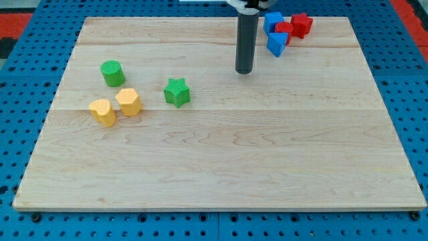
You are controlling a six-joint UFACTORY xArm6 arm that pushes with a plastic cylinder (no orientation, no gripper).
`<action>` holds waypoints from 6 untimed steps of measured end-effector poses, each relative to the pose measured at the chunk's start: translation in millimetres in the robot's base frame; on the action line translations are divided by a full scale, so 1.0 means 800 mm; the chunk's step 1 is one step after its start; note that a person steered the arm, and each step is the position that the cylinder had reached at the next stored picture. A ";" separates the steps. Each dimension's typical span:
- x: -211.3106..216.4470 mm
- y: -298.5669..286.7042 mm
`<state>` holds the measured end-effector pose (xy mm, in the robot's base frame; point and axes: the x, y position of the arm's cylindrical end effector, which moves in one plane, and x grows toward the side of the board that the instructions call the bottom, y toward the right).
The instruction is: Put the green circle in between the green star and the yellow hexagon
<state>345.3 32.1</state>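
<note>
The green circle (112, 73) stands near the board's left side, toward the view's top. The yellow hexagon (128, 102) sits just below and right of it. The green star (177, 92) lies further right, with a gap between it and the hexagon. My tip (244, 70) is on the board well to the right of the star, far from the green circle and touching no block.
A yellow heart-like block (102, 112) touches the hexagon's lower left. Near the view's top right sit a blue block (273, 21), a blue triangle-like block (277, 44), a red block (283, 29) and a red star (301, 25). The wooden board (221, 167) lies on a blue pegboard.
</note>
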 end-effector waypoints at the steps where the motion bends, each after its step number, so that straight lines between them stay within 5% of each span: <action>1: -0.068 -0.129; 2: -0.064 -0.298; 3: -0.004 -0.314; 4: 0.037 -0.198; 5: 0.030 -0.245; 6: 0.060 -0.388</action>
